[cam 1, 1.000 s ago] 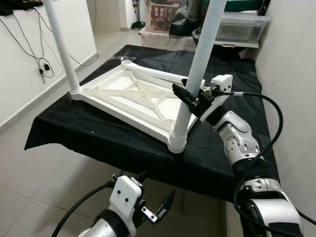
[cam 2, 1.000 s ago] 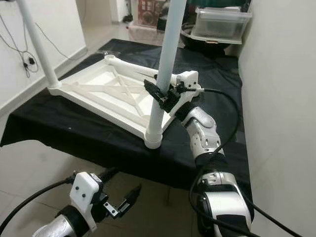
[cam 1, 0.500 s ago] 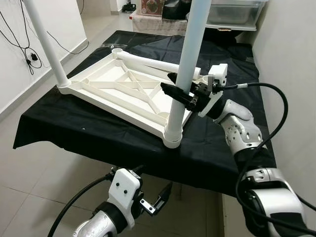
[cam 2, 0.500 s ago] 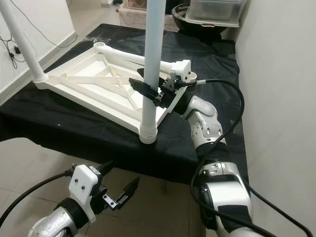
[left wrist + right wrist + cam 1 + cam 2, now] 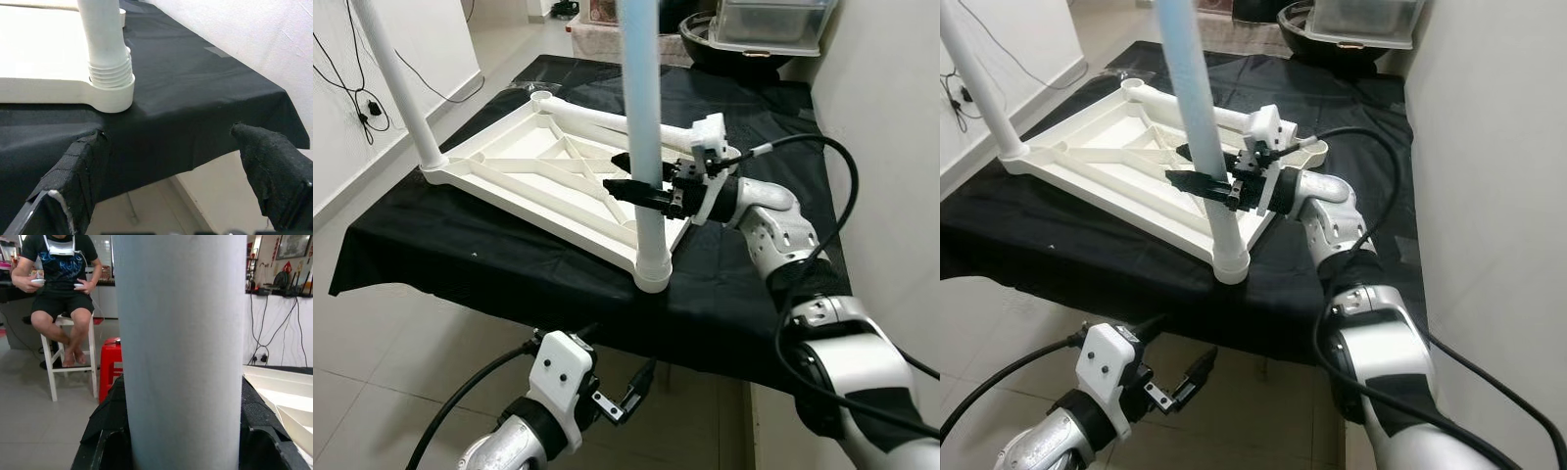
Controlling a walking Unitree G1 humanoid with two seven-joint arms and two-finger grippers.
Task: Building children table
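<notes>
1. Since a second ago, the leg [image 5: 644,147] has been swung from a rightward lean to nearly upright, with the right gripper [image 5: 641,188] carried leftward.
2. The leg is clamped between the right gripper's fingers [image 5: 105,431], its foot socketed in the near corner of the upturned tabletop [image 5: 529,176] on the black cloth [image 5: 460,264].
3. The left gripper [image 5: 181,161] is held spread and empty below the cloth's edge.
4. A seated person [image 5: 61,284] is seen beyond.

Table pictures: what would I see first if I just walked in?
First, the white table, lying upside down on a black cloth, with two legs sticking up. The right gripper is clamped around the near leg, at the corner closest to the robot. The left gripper hangs open below the cloth's edge.
</notes>
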